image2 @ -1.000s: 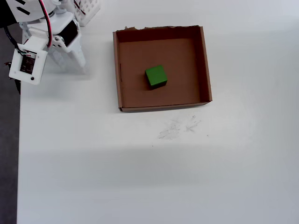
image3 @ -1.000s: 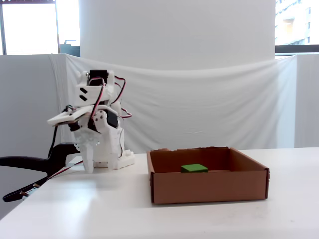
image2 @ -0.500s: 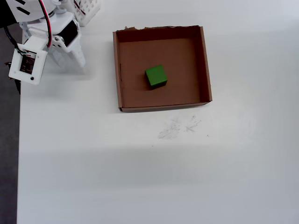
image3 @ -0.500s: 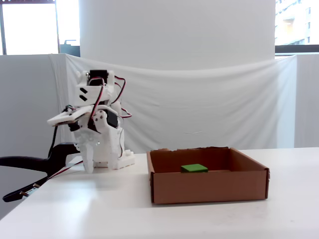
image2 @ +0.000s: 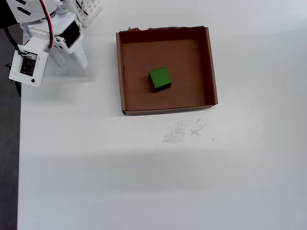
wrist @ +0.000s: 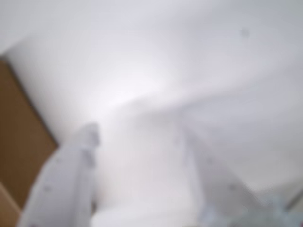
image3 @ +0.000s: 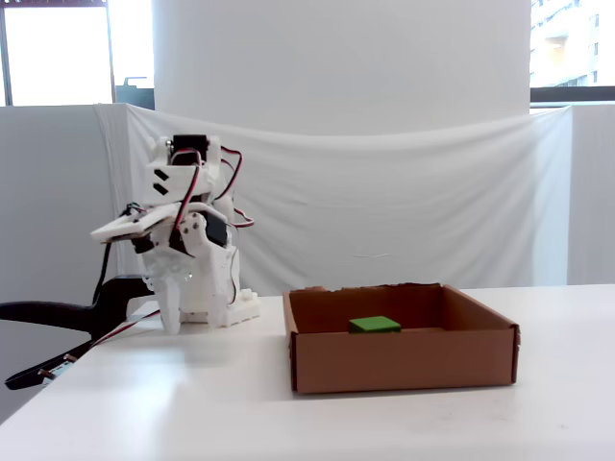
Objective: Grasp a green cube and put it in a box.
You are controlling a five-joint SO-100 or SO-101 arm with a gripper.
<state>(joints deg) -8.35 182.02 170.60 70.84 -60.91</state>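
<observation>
Wrist view: heavily blurred; two pale fingers (wrist: 71, 184) of the gripper (wrist: 137, 135) rising from the bottom edge with a clear gap between them, nothing in the gap, white table (wrist: 199, 71) behind. Brown strip at the left edge, most likely the box (wrist: 19, 142) wall; cube out of frame. Overhead view: cube (image2: 160, 78) resting flat on the box (image2: 211, 72) floor, roughly central, slightly toward the left wall, touching no wall. Top wall edge ragged. Arm (image2: 45, 43) folded at the top-left corner of the table (image2: 144, 182), well apart from the box; gripper (image2: 72, 57) pointing down at the table, fingers white against white, so gap hard to read here. Faint scuff marks (image2: 184, 130) on the table just below the box. Fixed view: side-on; box (image3: 404, 360) at centre-right on the table (image3: 192, 403), only the top face of the cube (image3: 375, 325) visible above the near wall. Arm (image3: 187, 230) folded at left, gripper (image3: 173, 312) hanging tip-down close to the tabletop, beside the box but clear of it, holding nothing. White drape (image3: 404, 192) behind.
</observation>
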